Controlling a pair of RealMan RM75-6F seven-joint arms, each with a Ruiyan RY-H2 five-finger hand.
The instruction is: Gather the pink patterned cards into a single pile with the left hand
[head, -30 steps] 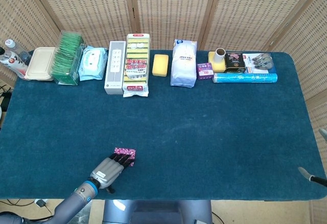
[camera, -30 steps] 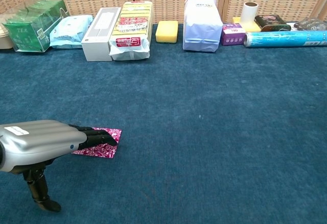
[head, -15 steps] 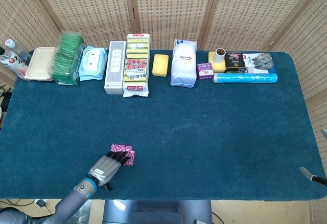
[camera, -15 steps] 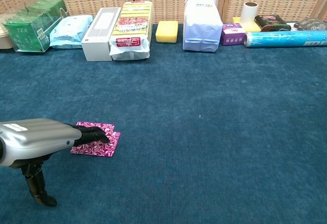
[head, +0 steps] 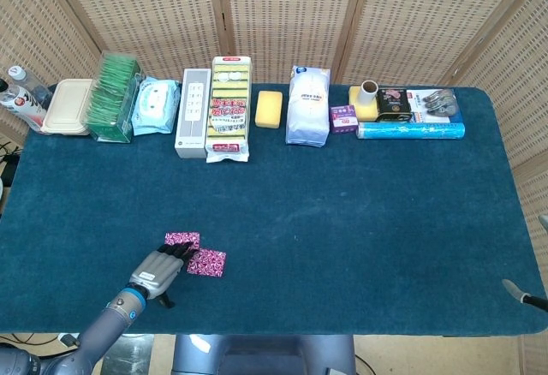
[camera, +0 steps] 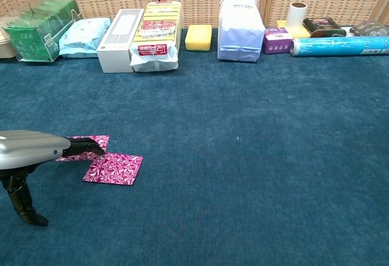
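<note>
Two pink patterned cards lie near the table's front left. One card [head: 206, 262] [camera: 113, 168] lies flat and free on the blue cloth. The other card [head: 181, 240] [camera: 91, 140] sits just left and behind it, corner to corner. My left hand [head: 156, 270] [camera: 30, 149] reaches in from the front left, its dark fingertips [camera: 85, 148] stretched out and resting on that second card's near edge. It grips nothing. Of my right hand [head: 522, 294] only a sliver shows at the right edge of the head view.
A row of goods lines the far edge: a green tea pack [head: 113, 97], wipes [head: 157, 106], a white box [head: 193, 124], a sponge pack [head: 230, 108], a yellow sponge [head: 269, 108], a white bag [head: 308, 105] and a blue roll [head: 409, 129].
My left hand has moved left and slid the top card off the pile. The two cards were overlapped before and now lie side by side.
</note>
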